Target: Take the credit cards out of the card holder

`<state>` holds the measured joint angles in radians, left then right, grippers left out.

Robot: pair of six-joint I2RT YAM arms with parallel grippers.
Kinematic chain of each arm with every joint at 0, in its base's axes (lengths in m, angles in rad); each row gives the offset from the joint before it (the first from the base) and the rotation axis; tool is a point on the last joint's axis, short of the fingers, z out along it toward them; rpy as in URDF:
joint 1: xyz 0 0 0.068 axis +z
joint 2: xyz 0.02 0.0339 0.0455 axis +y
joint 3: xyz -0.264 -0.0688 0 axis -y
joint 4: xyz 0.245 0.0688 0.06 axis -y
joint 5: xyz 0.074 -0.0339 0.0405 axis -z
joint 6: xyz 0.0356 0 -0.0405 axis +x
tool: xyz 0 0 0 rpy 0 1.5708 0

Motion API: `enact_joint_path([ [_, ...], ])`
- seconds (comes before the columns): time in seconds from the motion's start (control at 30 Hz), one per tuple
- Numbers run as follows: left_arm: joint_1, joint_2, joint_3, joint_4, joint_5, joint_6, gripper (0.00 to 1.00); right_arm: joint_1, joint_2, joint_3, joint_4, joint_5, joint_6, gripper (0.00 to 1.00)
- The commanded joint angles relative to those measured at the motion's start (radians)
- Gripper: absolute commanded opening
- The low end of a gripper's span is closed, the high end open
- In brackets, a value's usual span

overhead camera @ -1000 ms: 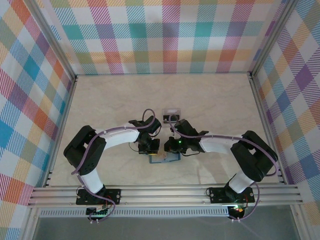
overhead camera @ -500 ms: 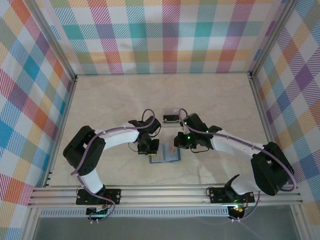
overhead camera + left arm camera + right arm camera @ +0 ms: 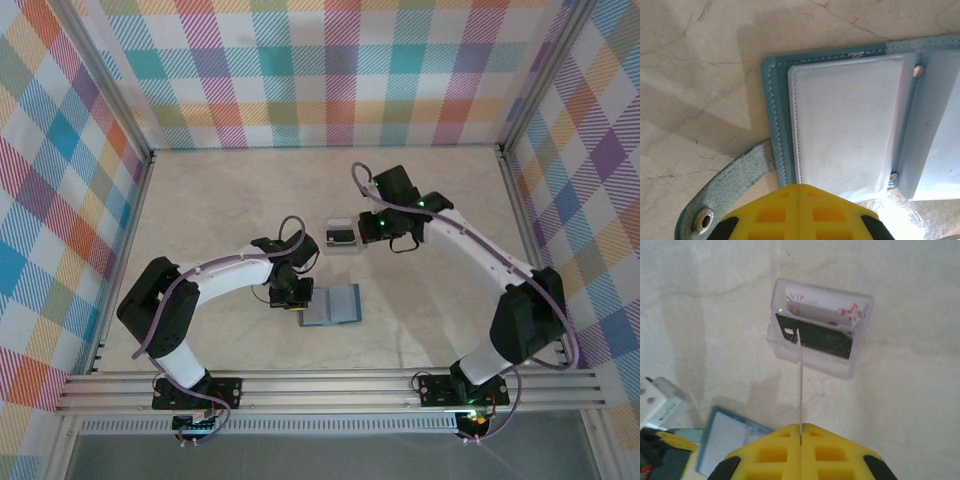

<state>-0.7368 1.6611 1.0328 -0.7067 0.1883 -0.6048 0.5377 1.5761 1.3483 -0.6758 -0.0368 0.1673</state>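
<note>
Right hand [image 3: 801, 432] pinches a card [image 3: 800, 385] edge-on above the tray [image 3: 840, 371], with other cards [image 3: 815, 337] inside. Left hand [image 3: 799, 192] sits closed at the open holder [image 3: 845, 135]. Released off-line, the card could clip the rim and skitter onto the tabletop [image 3: 910, 405].

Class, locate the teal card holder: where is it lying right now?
In the top view the card holder lies open on the table, front centre, its left edge at the left hand, with the clear tray behind it.
</note>
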Motion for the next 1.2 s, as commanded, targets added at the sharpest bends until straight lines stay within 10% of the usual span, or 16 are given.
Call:
enact_joint_path([
  [0.0, 0.006, -0.033, -0.006, -0.036, -0.019, 0.016, 0.04, 0.001, 0.079, 0.091, -0.096, -0.007, -0.326, 0.02],
  [0.43, 0.020, -0.045, -0.056, -0.030, -0.032, 0.008, 0.04, 0.000, 0.239, 0.289, -0.192, -0.095, -1.228, 0.00],
  [1.17, 0.036, -0.116, -0.087, -0.074, -0.067, -0.008, 0.04, -0.005, 0.629, 0.738, -0.420, 0.013, -1.376, 0.00],
])
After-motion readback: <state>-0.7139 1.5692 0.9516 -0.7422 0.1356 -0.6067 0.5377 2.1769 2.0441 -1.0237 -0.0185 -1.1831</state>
